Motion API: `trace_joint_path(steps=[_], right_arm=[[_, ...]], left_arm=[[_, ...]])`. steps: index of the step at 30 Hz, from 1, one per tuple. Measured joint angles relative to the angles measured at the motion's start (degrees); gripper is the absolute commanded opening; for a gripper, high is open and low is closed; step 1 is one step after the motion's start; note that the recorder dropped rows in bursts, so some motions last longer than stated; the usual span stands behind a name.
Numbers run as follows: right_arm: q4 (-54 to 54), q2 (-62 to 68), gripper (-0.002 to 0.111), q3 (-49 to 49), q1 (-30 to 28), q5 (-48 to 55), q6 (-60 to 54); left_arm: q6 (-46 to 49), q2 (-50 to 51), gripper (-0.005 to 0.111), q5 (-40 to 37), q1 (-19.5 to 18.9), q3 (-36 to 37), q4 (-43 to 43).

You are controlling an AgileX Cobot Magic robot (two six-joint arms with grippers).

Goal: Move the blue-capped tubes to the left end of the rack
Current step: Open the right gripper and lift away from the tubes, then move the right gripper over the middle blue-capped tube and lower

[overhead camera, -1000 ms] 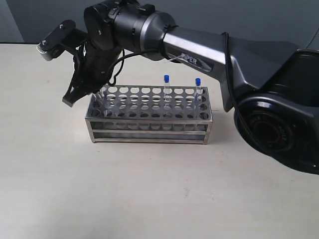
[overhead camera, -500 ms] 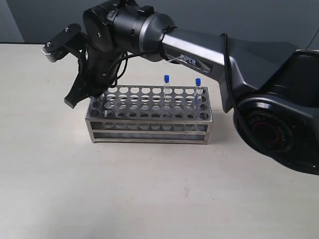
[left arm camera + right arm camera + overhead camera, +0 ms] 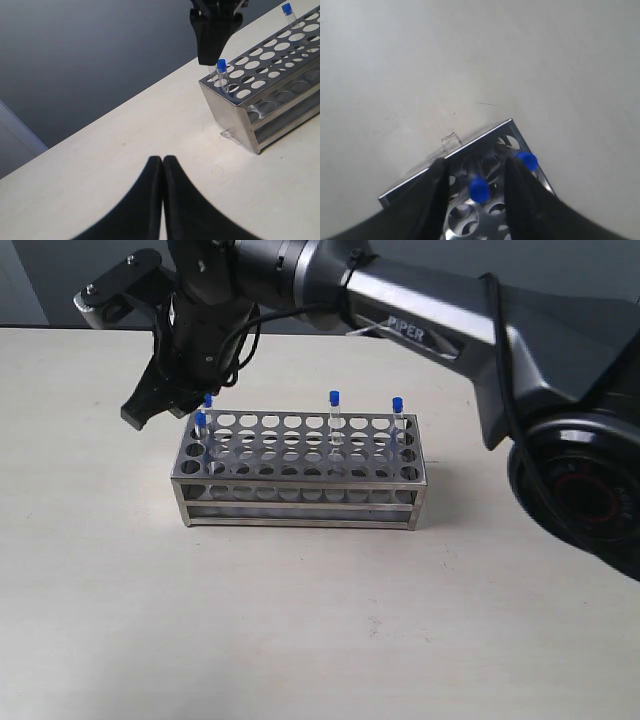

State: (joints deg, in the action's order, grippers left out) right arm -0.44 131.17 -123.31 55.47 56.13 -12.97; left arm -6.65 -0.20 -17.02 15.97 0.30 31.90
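Exterior view. The steel rack [image 3: 300, 502] stands at frame centre on the pale desk [image 3: 300, 640]. Of the four blue-capped tubes [image 3: 200, 422], two sit in holes at the rack's left end, a third [image 3: 335, 400] is near the middle and a fourth [image 3: 397, 405] is at the right end; by this count, half the transfer appears to remain. The right pincer [image 3: 140, 412], on the arm [image 3: 430, 335] reaching across from the right of the frame, hangs at upper left, just above and beside the rack's left end. Its opening cannot be read here.

Right wrist view. The fingers [image 3: 437, 190] are spread and released. They straddle one seated tube's cap [image 3: 479, 189] with no contact evident, and the neighbouring cap [image 3: 526, 160] lies just outside one finger. The gap probably serves to clear the cap on a straight lift.

Left wrist view. The left pincer [image 3: 162, 167] is clenched on nothing, fingers pressed together, above bare desk and well apart from the rack, presumably parked out of the working arm's way. This view shows the rack's end wall and the dark pincer tip hanging just above the corner tube.
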Motion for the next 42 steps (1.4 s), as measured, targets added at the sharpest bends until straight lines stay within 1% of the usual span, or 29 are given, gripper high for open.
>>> trace_joint_path(steps=[7,12,14,18,21,24,26,29,32,42], right_arm=[[-0.9,-3.5,0.036,0.0,0.0,4.8,1.7],[-9.2,-4.1,0.036,0.0,0.0,9.4,6.6],[-10.9,-4.1,0.036,0.0,-0.6,11.7,7.9],[-11.1,-4.1,0.036,0.0,-3.5,13.3,10.1],[-11.1,-4.1,0.036,0.0,-7.5,13.4,11.1],[-6.5,-4.1,0.036,0.0,-12.5,13.4,11.3],[-3.8,-4.1,0.036,0.0,-13.9,13.5,11.3],[-2.8,-4.0,0.036,0.0,-14.1,13.7,10.9],[0.4,-2.6,0.036,0.0,-14.1,13.8,10.3],[2.7,-2.1,0.036,0.1,-14.4,13.8,11.0]], left_arm=[[0.0,0.0,0.001,0.0,0.0,0.0,0.0],[0.0,0.0,0.001,0.0,0.0,0.0,0.0],[0.0,0.0,0.001,0.0,0.0,0.0,0.0],[0.0,0.0,0.001,0.0,0.0,0.0,0.0],[0.0,0.0,0.001,0.0,0.0,0.0,0.0],[0.0,0.0,0.001,0.0,0.0,0.0,0.0],[0.0,0.0,0.001,0.0,0.0,0.0,0.0],[0.0,0.0,0.001,0.0,0.0,0.0,0.0],[0.0,0.0,0.001,0.0,0.0,0.0,0.0],[0.0,0.0,0.001,0.0,0.0,0.0,0.0]])
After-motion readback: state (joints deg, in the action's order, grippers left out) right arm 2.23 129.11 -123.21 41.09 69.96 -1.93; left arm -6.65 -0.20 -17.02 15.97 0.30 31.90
